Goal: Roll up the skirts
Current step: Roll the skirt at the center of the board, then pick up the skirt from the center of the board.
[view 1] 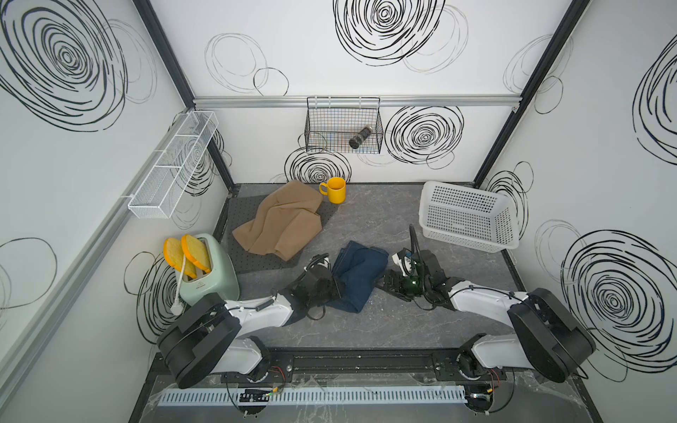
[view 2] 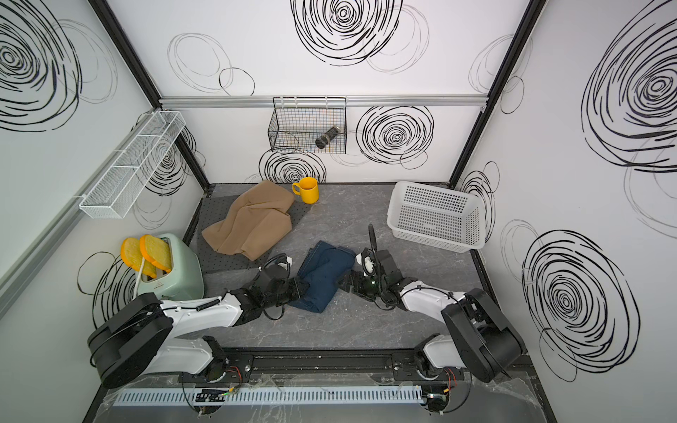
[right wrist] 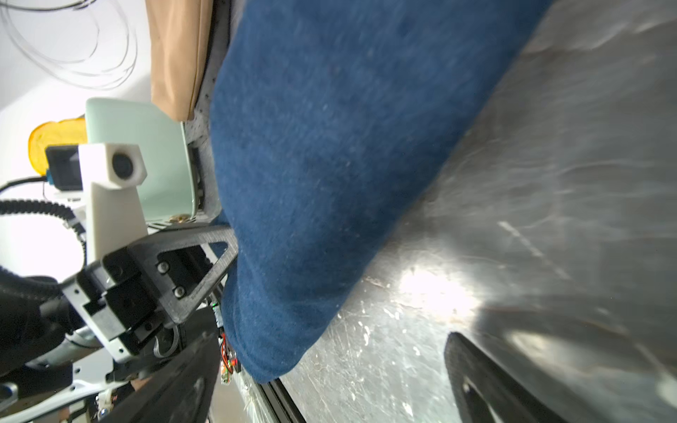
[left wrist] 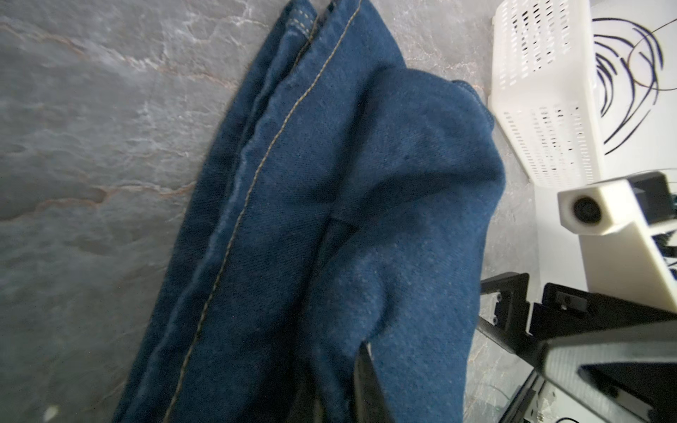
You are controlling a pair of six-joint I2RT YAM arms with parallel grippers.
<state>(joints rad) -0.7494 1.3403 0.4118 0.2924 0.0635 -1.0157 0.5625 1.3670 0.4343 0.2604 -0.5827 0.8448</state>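
While the denim skirt [view 1: 357, 276] lay bunched at the middle of the table [view 1: 384, 329], your left gripper [view 1: 335, 288] met its 8 o'clock edge, fingers pinched tight on a fold. Your right gripper [view 1: 385, 282] sat just beside its 3 o'clock edge, fingers spread wide, holding nothing. The tan skirt [view 1: 282, 223] lay crumpled at 11 o'clock from the denim.

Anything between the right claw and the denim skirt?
Nothing visible. The right claw is open at the edge of the denim skirt, with only bare table in the gap. I can't tell whether it touches the cloth. The left claw is shut on a fold at the opposite side.
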